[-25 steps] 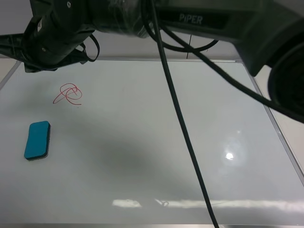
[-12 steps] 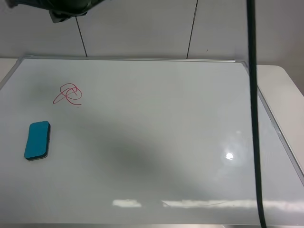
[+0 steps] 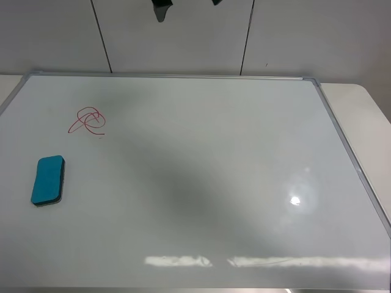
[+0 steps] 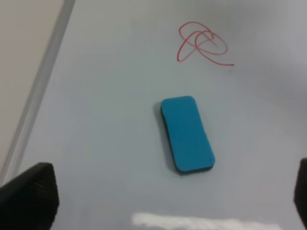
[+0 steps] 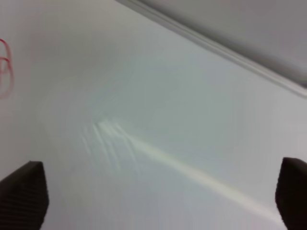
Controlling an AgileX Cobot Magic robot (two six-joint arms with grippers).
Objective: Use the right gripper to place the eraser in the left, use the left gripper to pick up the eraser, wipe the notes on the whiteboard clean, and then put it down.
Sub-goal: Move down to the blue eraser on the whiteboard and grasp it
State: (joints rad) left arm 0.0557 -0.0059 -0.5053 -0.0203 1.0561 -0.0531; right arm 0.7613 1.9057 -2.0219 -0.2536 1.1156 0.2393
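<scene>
Left wrist: eraser [image 4: 186, 134] flat on whiteboard [image 4: 96, 96]; L pincer [image 4: 165, 196], R pincer [image 5: 156, 196] both spread wide.

Readable text: none in any of the three views.
Notes [image 4: 201, 44]: red marker loops on the whiteboard [image 4: 105, 86]; they overlap and form no letter, digit or sign that can be made out.
Eraser [image 4: 186, 134]: the teal top face carries only a tiny dark speck near one end, too small to read as a mark or brand.
Whiteboard frame [image 3: 183, 76]: plain silver strip, with no lettering legible from the high camera.
</scene>
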